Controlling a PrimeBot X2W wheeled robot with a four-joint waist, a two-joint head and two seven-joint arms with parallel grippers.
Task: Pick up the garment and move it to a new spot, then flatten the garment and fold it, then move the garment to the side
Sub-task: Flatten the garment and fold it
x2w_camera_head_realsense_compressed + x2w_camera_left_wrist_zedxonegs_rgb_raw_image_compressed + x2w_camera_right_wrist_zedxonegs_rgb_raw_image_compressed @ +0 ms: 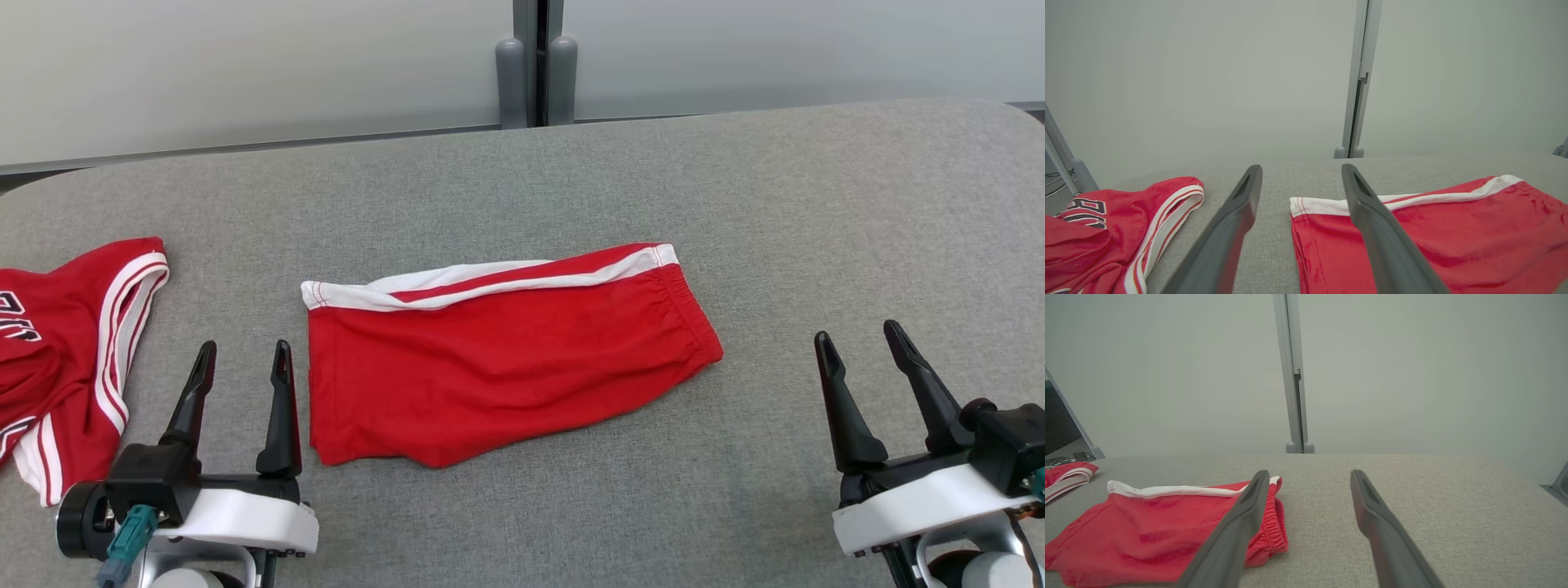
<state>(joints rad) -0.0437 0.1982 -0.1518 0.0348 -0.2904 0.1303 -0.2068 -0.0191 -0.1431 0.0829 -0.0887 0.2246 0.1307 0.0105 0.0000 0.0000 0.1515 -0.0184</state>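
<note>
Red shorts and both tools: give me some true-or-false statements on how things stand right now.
1. The red shorts lie on the grey surface between the left tool and the right tool. True.
2. The left tool is shut on the shorts. False: it is open and empty, beside their hem end.
3. The right tool is open, holding nothing. True.
4. The red jersey lies on top of the shorts. False: it lies apart, beyond the left tool.

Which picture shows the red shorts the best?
The head view: the whole red shorts lie flat, seen from above, every edge visible. The left wrist view shows their leg end, partly behind a finger. The right wrist view shows the waistband end, partly behind a finger.
</note>
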